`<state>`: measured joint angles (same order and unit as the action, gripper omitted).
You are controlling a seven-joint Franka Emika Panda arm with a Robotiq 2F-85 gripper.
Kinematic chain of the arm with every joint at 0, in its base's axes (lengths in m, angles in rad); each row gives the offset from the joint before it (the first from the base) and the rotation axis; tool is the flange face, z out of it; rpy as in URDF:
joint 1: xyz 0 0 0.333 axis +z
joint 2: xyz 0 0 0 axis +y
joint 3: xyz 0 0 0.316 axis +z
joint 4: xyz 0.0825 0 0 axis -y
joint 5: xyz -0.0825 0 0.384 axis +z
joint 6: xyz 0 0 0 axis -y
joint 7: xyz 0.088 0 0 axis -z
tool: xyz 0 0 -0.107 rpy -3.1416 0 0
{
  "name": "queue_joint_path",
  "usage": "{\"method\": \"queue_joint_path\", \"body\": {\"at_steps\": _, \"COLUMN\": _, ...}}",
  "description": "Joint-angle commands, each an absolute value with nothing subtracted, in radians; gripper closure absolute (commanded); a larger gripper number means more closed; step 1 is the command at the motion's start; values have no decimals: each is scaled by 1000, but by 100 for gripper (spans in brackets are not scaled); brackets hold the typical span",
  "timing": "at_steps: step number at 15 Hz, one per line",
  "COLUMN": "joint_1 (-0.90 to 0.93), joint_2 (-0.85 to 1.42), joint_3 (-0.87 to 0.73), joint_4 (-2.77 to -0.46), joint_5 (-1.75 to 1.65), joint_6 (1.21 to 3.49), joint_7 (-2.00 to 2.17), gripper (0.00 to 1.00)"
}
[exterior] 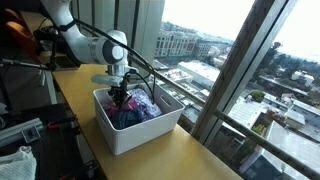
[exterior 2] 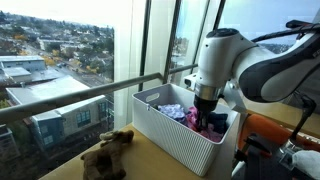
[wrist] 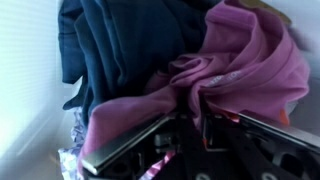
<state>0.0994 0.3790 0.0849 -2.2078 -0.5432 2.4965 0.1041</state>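
Presently, the end effector (wrist: 190, 113), inside the white rectangular plastic bin (exterior: 128, 138), clamps narrowly on a raised fold of the magenta fabric garment (wrist: 245, 60), that ridge offering purchase beside the dark blue cloth (wrist: 120, 40).

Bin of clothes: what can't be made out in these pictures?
The jaw tips: in both exterior views hidden by the clothes.
The bin floor: covered by clothes in every view.
Wrist view: blurred; what lies under the pink cloth and the blue cloth is hidden.
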Motion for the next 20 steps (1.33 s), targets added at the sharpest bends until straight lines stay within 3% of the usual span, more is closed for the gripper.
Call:
{"method": "queue_joint_path", "body": {"at_steps": 1, "joint_1": 126, "joint_2": 474, "joint_3": 46, "joint_4": -2156, "joint_5": -515, "joint_6": 2538, "joint_7": 82, "gripper": 97}}
{"method": "queue_joint_path", "body": {"at_steps": 2, "joint_1": 131, "joint_2": 479, "joint_3": 44, "joint_4": -2150, "joint_5": -509, "joint_6": 2535, "joint_7": 81, "gripper": 63}}
{"method": "queue_joint_path", "body": {"at_steps": 5, "joint_1": 133, "joint_2": 424, "joint_3": 54, "joint_4": -2164, "joint_5": -476, "joint_6": 2518, "joint_7": 62, "gripper": 49}}
{"method": "queue_joint_path", "body": {"at_steps": 11, "joint_1": 164, "joint_2": 264, "joint_3": 67, "joint_4": -2166, "joint_5": -457, "joint_6": 2434, "joint_7": 72, "gripper": 5}}
{"method": "queue_joint_path", "body": {"at_steps": 13, "joint_1": 176, "joint_2": 244, "joint_3": 79, "joint_4": -2139, "joint_5": -457, "joint_6": 2420, "joint_7": 73, "gripper": 0}}
{"method": "queue_joint_path", "body": {"at_steps": 20, "joint_1": 238, "joint_2": 419, "joint_3": 108, "joint_4": -1873, "joint_5": -447, "joint_6": 2461, "joint_7": 71, "gripper": 0}}
